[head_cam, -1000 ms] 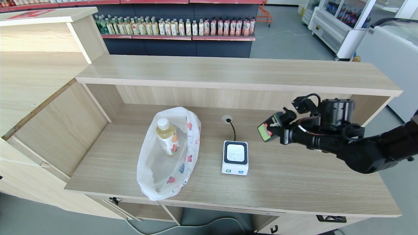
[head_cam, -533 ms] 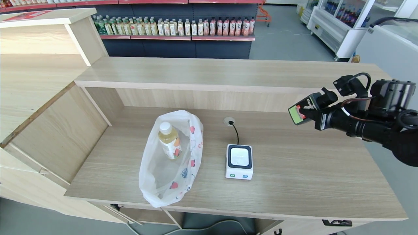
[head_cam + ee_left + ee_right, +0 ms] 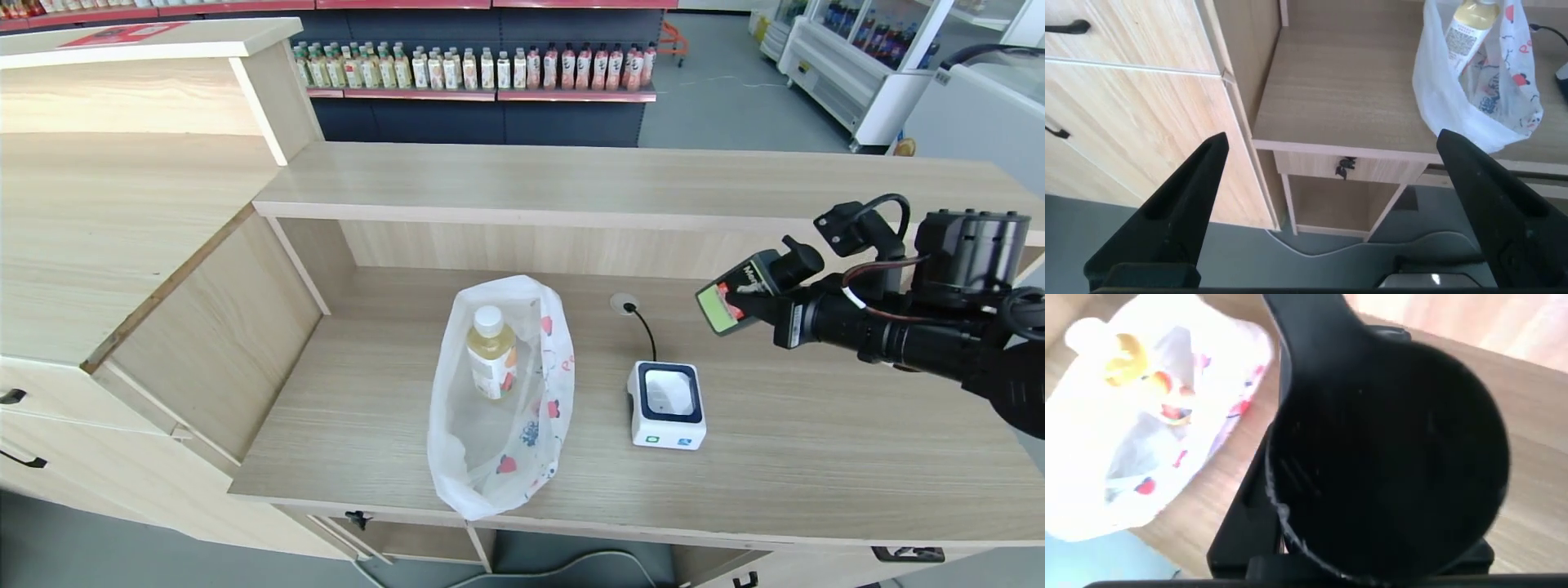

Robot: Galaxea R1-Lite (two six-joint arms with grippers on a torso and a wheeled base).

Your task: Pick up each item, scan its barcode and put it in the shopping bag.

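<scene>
The right gripper [image 3: 748, 296] holds a small pack [image 3: 719, 307] in the air over the counter [image 3: 816, 457]. Its fingers are clamped on the pack's far end, and they hide part of it. The pack's green and red face is tilted toward the scanner [image 3: 668, 394], which stands on the counter nearby, lower and to the robot's left. Whether a barcode is on that face is too small to tell.

A black cable [image 3: 645, 331] runs from the scanner's back to a hole in the counter. Left of the scanner lies the bag [image 3: 490, 465], its mouth open upward, with 1 bottle [image 3: 491, 353] inside, cap toward the mouth. The bag's front side reaches the counter's front edge.

In the right wrist view a dark round shape [image 3: 1388, 449] blocks the fingers and pack; what it is cannot be told.

The left gripper [image 3: 1333, 143] hangs well above counter height in front of the counter's left front corner. Its 2 fingers [image 3: 1184, 212] are spread wide, gripping nothing. Beyond them are a key [image 3: 1345, 167] in the drawer front under the counter and a cabinet [image 3: 1127, 139] beside it. The bag and bottle are cut off at that frame's edge.
</scene>
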